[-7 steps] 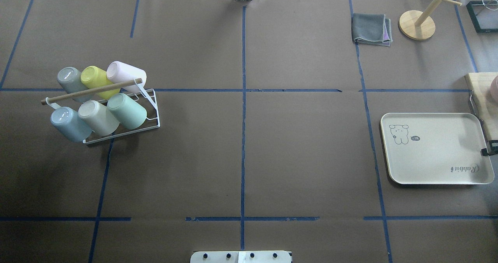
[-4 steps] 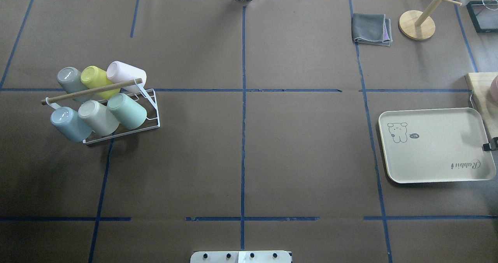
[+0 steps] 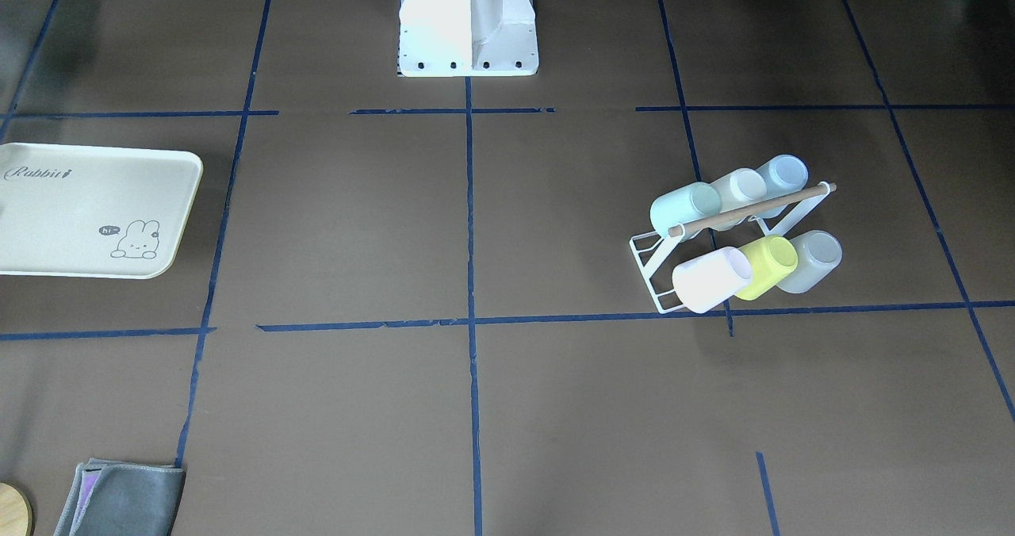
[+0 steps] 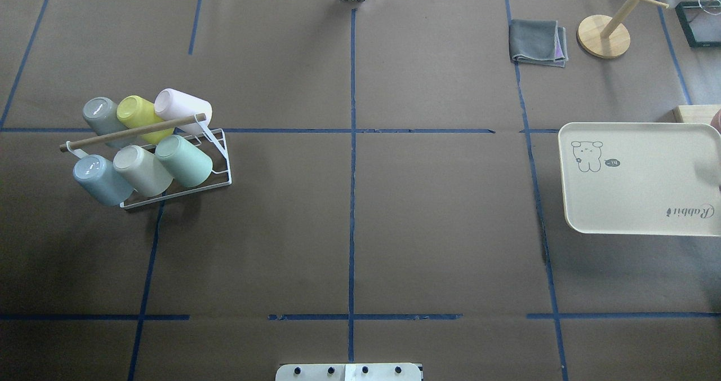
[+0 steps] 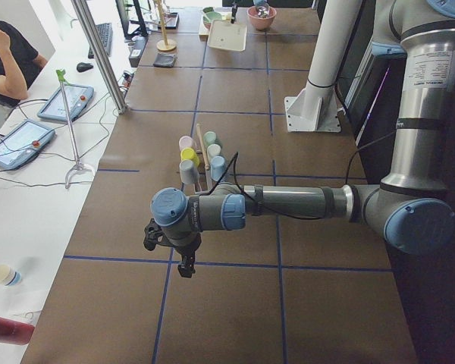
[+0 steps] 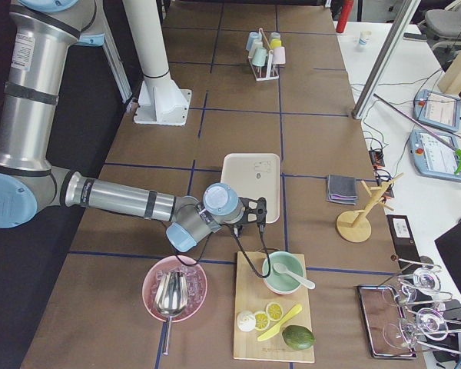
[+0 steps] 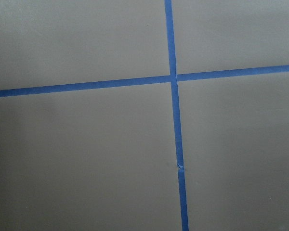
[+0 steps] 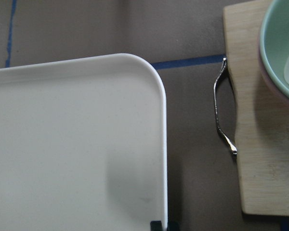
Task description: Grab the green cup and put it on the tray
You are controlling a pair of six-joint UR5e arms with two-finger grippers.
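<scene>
The pale mint green cup [image 4: 186,160] lies tilted in a white wire rack [image 4: 217,169] on my left side, at the row's end nearest the table's middle; it also shows across the table as the green cup [image 3: 686,207]. The cream tray [image 4: 636,178] with its bunny drawing hangs above the table at the far right and casts a shadow below. My right gripper [image 6: 260,209] is shut on the tray [image 8: 62,144] at its rim, and dark fingertips [image 8: 159,225] show at that edge. My left gripper [image 5: 186,267] hovers over bare table near the rack; it is wide open.
Several other cups fill the rack, a yellow-green cup [image 4: 135,113] and a pale blue cup [image 4: 96,178] among them. A wooden board [image 8: 260,144] with a green bowl [image 6: 284,273] lies beside the tray. A grey cloth [image 4: 538,43] and a wooden stand [image 4: 604,36] sit far right.
The tray has risen off the table and shifted toward the far side and slightly right. The cups and rack have not moved.
</scene>
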